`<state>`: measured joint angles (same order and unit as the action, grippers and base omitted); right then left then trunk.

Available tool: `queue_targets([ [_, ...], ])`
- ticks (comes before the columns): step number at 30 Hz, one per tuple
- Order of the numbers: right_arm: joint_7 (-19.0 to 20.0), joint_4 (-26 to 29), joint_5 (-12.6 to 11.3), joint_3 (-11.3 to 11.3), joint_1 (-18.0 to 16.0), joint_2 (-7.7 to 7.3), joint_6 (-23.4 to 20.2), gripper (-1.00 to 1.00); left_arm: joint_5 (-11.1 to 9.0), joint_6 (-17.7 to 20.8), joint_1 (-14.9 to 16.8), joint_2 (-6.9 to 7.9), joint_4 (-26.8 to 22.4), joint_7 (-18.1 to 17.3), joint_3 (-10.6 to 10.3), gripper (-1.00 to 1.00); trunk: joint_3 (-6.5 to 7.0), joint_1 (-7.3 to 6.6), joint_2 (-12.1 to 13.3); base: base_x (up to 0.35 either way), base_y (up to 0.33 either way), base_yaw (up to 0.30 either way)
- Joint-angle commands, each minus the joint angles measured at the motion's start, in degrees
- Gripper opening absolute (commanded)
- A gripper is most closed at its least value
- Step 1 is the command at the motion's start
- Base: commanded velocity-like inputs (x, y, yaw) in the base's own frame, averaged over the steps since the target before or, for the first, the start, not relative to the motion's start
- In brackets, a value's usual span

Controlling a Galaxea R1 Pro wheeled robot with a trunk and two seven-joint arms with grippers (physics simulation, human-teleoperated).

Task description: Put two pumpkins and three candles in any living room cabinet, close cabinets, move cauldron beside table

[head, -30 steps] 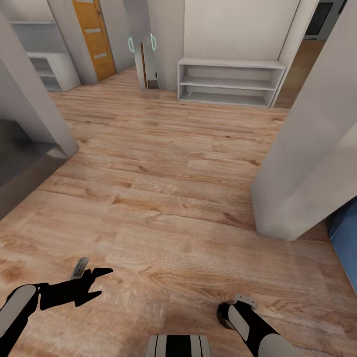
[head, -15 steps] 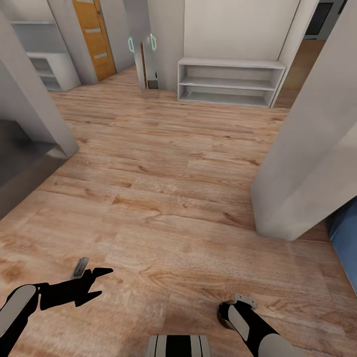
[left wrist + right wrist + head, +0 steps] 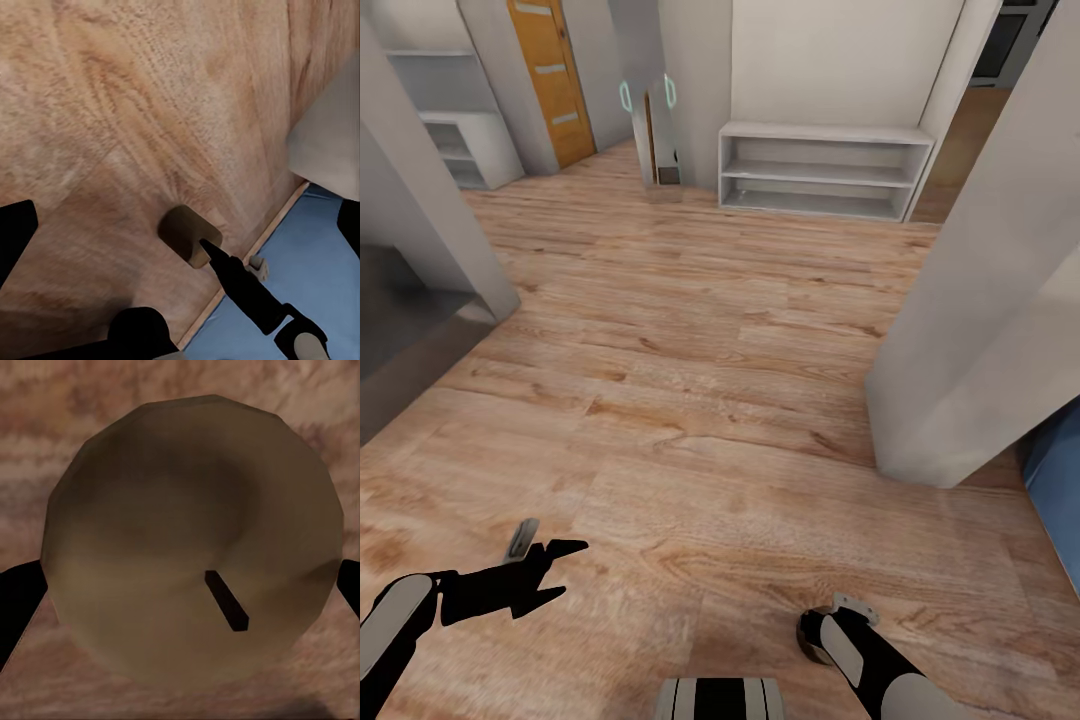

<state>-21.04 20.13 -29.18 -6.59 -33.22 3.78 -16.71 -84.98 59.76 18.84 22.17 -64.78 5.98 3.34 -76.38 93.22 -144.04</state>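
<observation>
Robot in transit over wood floor (image 3: 720, 330); pale pillar (image 3: 980, 330) to the right, white low shelf unit (image 3: 825, 168) against the far wall, orange door (image 3: 550, 75) far left.

Right end effector (image 3: 180, 577): clenched on a candle (image 3: 191, 536). In the right wrist view the grey-brown stub with its dark wick sits between the two dark fingertips at either edge. In the left wrist view the same candle (image 3: 186, 236) appears as a small brown cylinder at the tip of the right arm, above the floor and near a blue surface (image 3: 300, 262). In the head view the right end effector (image 3: 832, 625) is low and near the trunk; part of the candle shows there as a dark brown rounded shape at its tip.

Left end effector (image 3: 545, 562): fingers spread apart, nothing between them, held over bare floor.

Progress (judgement): one candle is in hand and being carried, not yet stowed. The state of the other two candles, both pumpkins, the cauldron and the cabinet drawers cannot be judged from these pictures. Most of the task likely remains.

Hard to read: how firmly the fingers bear on the candle's sides, as only their tips show; what the blue surface belongs to; the contents of the grey shelves at far left
</observation>
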Motion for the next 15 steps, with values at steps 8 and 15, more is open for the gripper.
queue_targets([
  [8, 0.03, 0.0, 0.0, 0.0, 0.0, 0.0, 0.01, -1.0, -0.01, 0.0, 0.01, -0.02, 0.0, 0.0, -0.03, 1.0, 1.11, -0.13, 0.07, 0.0, 0.0, 0.0],
  [15, 0.09, 0.0, -0.02, 0.03, 0.0, 0.0, 0.0, -1.0, -0.01, 0.0, -0.02, -0.02, 0.0, 0.0, -0.08, 1.0, 2.66, -0.31, 0.16, 0.0, 0.0, 0.0],
])
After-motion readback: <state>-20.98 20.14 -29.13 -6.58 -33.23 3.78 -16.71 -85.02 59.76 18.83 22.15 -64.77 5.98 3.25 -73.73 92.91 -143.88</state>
